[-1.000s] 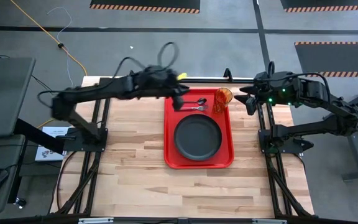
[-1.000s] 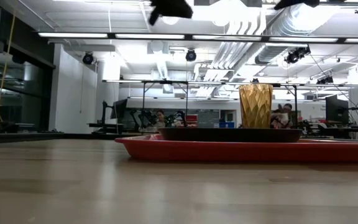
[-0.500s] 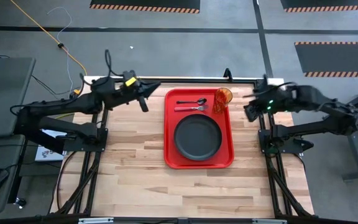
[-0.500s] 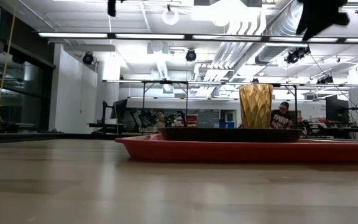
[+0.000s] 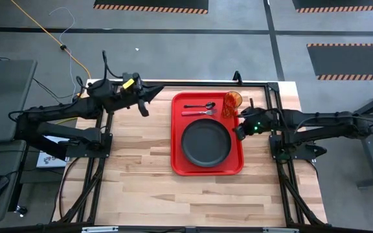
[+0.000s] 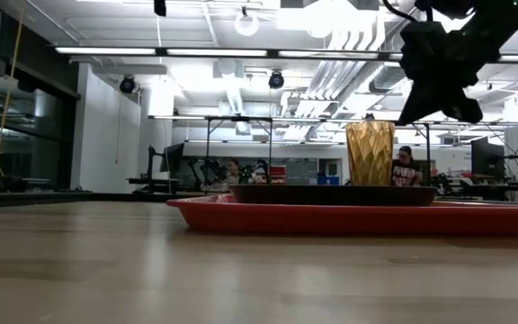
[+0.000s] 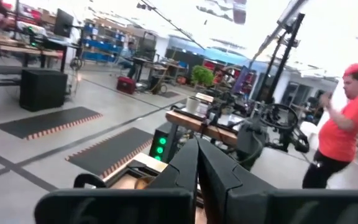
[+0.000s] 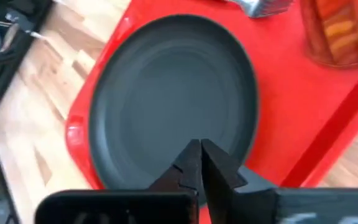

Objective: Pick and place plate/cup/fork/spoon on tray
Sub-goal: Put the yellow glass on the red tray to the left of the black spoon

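far left, high above the table, by its back edge: left gripper [image 5: 149, 97], fingers pressed together on nothing, well apart from the tray [image 5: 176, 145] and pointing toward it

next, red rectangular tray with rounded corners and low rim, long axis running front to back across the table; already carrying all four pieces

across its far end, lying side by side and almost touching: spoon [image 5: 200, 105], dark and thin, and just in front of it fork [image 5: 199, 112], pink-red handle toward the left arm, silver tines toward the cup; long axes of both crosswise to the tray

in the far right corner of the tray, upright: cup [image 5: 232, 101], translucent amber, faceted wall showing in the low view [image 6: 370, 153]

filling the near half: plate [image 5: 206, 142], round, dark grey, raised rim, bare inside [image 8: 166, 93]

hovering over the tray's right rim, just beside the plate and just in front of the cup: right gripper [image 5: 239, 129], tips closed together and empty [image 8: 200, 158], clearly the nearer arm to everything loaded

judging by the layout, nothing left to fetch; likely only a withdrawal remaining, with the cup the thing to steer clear of
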{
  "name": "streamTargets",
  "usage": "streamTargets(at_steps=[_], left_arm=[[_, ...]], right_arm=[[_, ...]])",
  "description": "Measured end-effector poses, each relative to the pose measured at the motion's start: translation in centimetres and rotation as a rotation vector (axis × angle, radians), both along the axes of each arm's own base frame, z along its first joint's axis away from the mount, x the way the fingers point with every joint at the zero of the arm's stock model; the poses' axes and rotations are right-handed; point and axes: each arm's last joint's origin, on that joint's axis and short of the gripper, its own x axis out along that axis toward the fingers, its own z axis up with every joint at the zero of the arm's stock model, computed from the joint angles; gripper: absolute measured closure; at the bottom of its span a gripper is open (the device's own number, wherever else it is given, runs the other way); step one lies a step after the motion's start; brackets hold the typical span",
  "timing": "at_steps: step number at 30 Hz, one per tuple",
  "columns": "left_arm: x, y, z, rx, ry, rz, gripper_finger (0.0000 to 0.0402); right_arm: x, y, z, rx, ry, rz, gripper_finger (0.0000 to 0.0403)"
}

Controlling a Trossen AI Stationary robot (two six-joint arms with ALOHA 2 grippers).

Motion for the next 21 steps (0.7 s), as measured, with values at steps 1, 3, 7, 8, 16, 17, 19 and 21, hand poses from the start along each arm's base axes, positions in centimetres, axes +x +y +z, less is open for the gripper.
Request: streamTargets(at_steps=[1,3,7,8,16,17,19,21], left_arm=[[0.03,0.0,-0.03,0.005,0.004,-0.003,0.0401],[0.04,0.01,-0.02,0.03,0.011,0.001,0.0401],[0.18,0.04,-0.08,0.061,0.023,0.005,0.0401],[0.16,0.02,-0.02,0.063,0.017,0.0,0.0401],[0.22,-0.56,0.23,0.065,-0.014,-0.202,0.0401],[0.25,-0.63,0.2,0.052,-0.016,-0.231,0.0401],[0.28,-0.75,0.21,0.026,-0.022,-0.267,0.0401],[0.26,-0.89,0.38,0.017,-0.042,-0.277,0.0401]], right_arm=[[-0.06,-0.04,-0.12,-0.014,0.009,-0.007,0.0397],[-0.28,-0.2,-0.28,-0.075,0.046,-0.031,0.0399],[-0.55,-0.47,-0.42,-0.14,0.081,-0.11,0.0401],[-0.55,-0.51,-0.41,-0.151,0.082,-0.112,0.0402],[-0.19,-0.35,-0.15,-0.178,0.053,0.007,0.0402],[-0.08,-0.35,-0.05,-0.182,0.038,0.015,0.0402],[0.17,-0.36,0.2,-0.187,0.003,0.02,0.0403],[0.35,-0.38,0.39,-0.19,-0.024,0.018,0.0403]])
